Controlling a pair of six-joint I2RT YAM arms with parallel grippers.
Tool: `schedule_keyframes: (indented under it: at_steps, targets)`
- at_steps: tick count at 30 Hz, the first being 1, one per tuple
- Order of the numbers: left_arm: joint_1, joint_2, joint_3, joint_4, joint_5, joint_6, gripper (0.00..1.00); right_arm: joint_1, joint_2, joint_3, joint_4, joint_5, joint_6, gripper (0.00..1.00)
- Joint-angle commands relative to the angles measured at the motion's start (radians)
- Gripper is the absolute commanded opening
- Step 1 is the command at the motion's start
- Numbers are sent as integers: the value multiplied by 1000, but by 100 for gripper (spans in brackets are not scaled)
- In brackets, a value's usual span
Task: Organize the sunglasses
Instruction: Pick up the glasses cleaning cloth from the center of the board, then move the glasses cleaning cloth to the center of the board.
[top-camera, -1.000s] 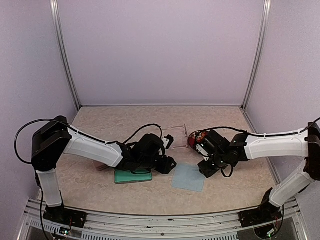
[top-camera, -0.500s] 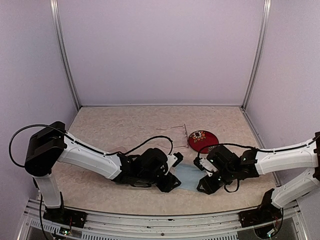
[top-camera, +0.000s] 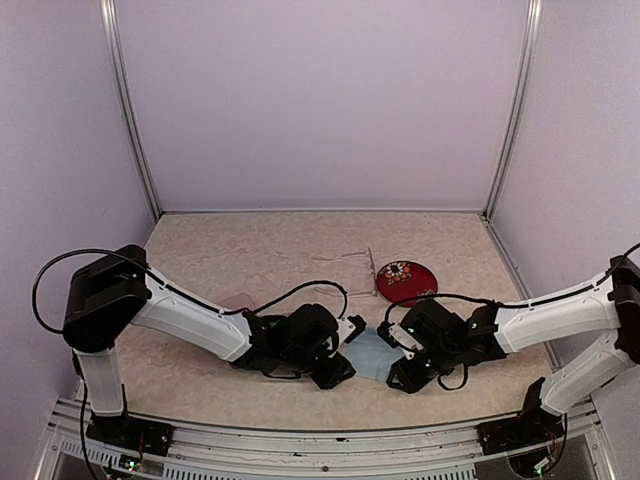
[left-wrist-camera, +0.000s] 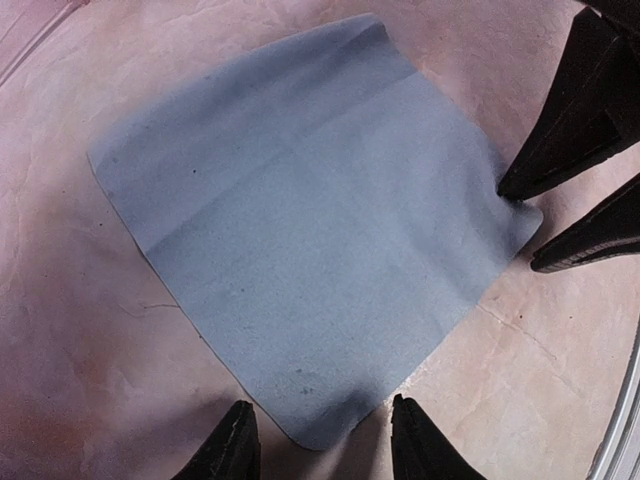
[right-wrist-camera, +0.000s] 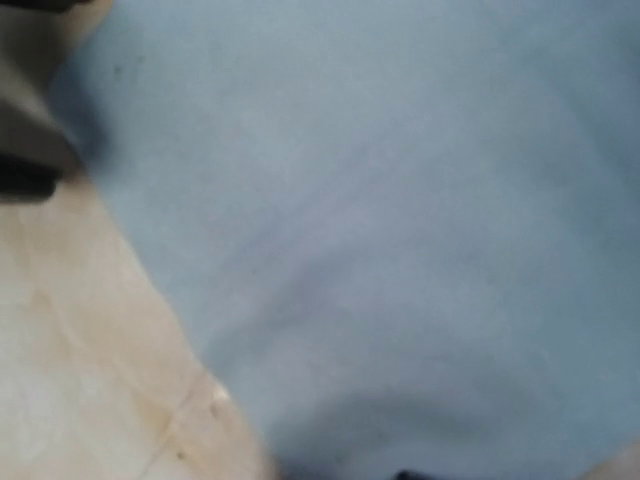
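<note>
Left gripper (left-wrist-camera: 320, 440) sits part-open astride the bottom corner of the light-blue cloth (left-wrist-camera: 310, 230), holding nothing, and the right gripper (left-wrist-camera: 520, 228), fingers parted too, noses in at the cloth's right corner, while the clear sunglasses (top-camera: 358, 260) lie untouched just below centre of the overhead view. We worry the thin cloth slips flat from closing jaws, or the crowded arms bump. Since a second ago both arms have dropped from mid-frame to lower centre.
</note>
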Motion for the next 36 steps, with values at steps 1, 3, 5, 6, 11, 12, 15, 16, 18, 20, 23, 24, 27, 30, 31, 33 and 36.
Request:
schedule_keyframes:
  at_steps: [1,3,5,6,11,12,15,16,18,20,23,24,27,30,31,33,36]
  targets:
    - [-12,30,14,-35,6,13,39,24,40,0,-13,5,25,28]
    - [-19,31,13,-43,4,11,33,28,44,-3,-14,9,30,24]
    - [-29,31,10,-50,-7,7,28,31,43,-4,-14,11,36,21]
    - [-32,30,8,-54,-15,3,25,32,42,-6,-14,12,38,19]
    - [-44,20,-5,-67,-38,-27,11,41,26,-8,-16,10,48,10]
    - [-46,17,-8,-68,-44,-33,9,44,24,-10,-15,9,50,8]
    - [-51,4,-17,-74,-60,-51,4,56,17,-16,-15,2,60,1]
    - [-52,1,-19,-77,-66,-56,3,60,15,-20,-17,2,64,0]
    - [-57,-9,-25,-84,-75,-60,0,70,10,-21,-24,-1,74,0]
    - [-64,-20,-32,-92,-80,-61,0,83,2,-23,-32,-1,83,0]
    - [-78,-42,-45,-116,-85,-65,0,98,-13,-27,-38,-14,92,0]
    - [-85,-52,-50,-126,-89,-67,0,103,-18,-28,-39,-20,96,0]
    - [-106,-86,-74,-155,-100,-79,0,118,-28,-34,-48,-36,108,0]
    - [-129,-122,-97,-177,-100,-97,0,135,-38,-34,-63,-46,117,0]
    - [-134,-131,-101,-182,-98,-102,0,139,-42,-35,-63,-50,119,0]
    - [-152,-145,-107,-193,-94,-110,0,144,-53,-39,-60,-65,123,0]
    - [-172,-151,-106,-209,-85,-113,0,145,-75,-39,-70,-68,129,4]
